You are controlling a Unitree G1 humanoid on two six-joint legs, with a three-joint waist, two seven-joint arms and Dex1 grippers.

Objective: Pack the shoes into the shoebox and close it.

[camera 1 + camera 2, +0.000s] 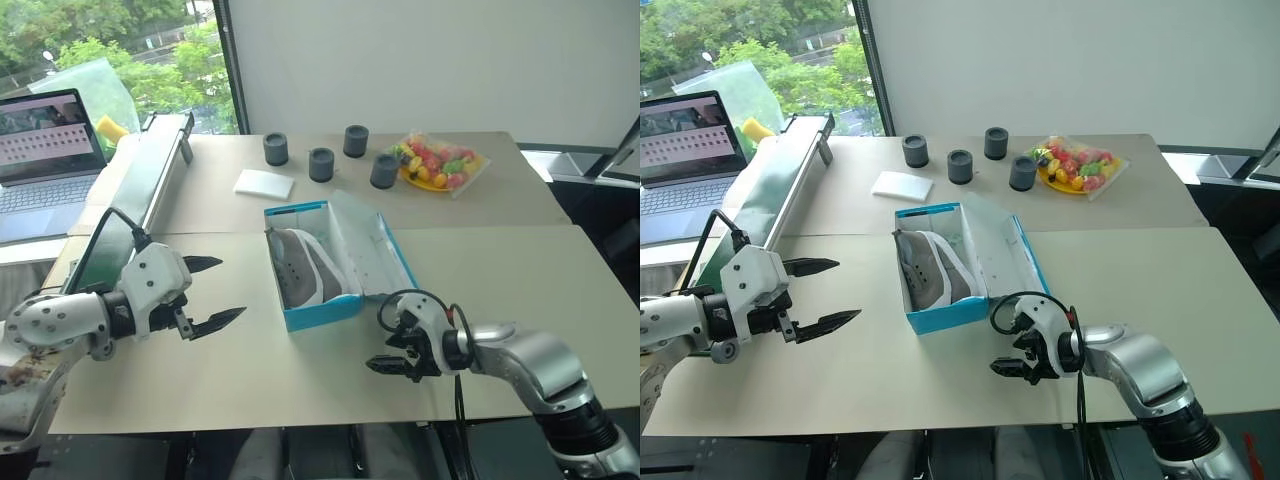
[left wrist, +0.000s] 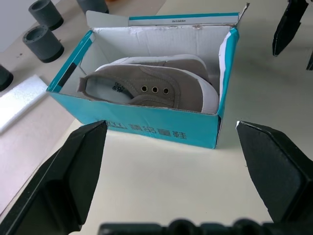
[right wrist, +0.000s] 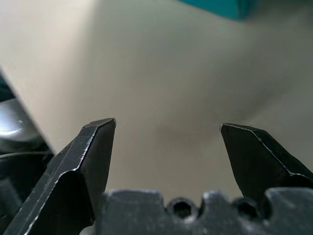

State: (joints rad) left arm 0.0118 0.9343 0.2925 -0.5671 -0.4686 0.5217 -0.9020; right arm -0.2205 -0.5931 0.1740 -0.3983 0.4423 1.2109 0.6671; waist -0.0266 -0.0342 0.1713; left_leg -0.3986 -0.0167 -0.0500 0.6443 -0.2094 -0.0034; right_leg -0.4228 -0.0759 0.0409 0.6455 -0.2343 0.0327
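The bright-blue shoebox (image 1: 322, 312) stands open in the middle of the table, its white-lined lid (image 1: 368, 245) leaning back to the right. The grey-brown shoes (image 2: 161, 83) with white soles lie inside, pressed so close together that I cannot tell one from the other. My left gripper (image 1: 232, 288) hovers open to the left of the box, pointing at its side and holding nothing. My right gripper (image 1: 385, 355) is open and empty, low over the table just past the box's near right corner; its black fingers (image 2: 288, 24) also show in the left wrist view.
Behind the box lie a flat white pad (image 1: 264, 183), several dark grey cylinders (image 1: 321, 164) and a plate of colourful toy fruit (image 1: 440, 165). A green-edged rail (image 1: 150, 175) and a laptop (image 1: 45, 150) stand at the left. The table's front edge runs close under my right gripper.
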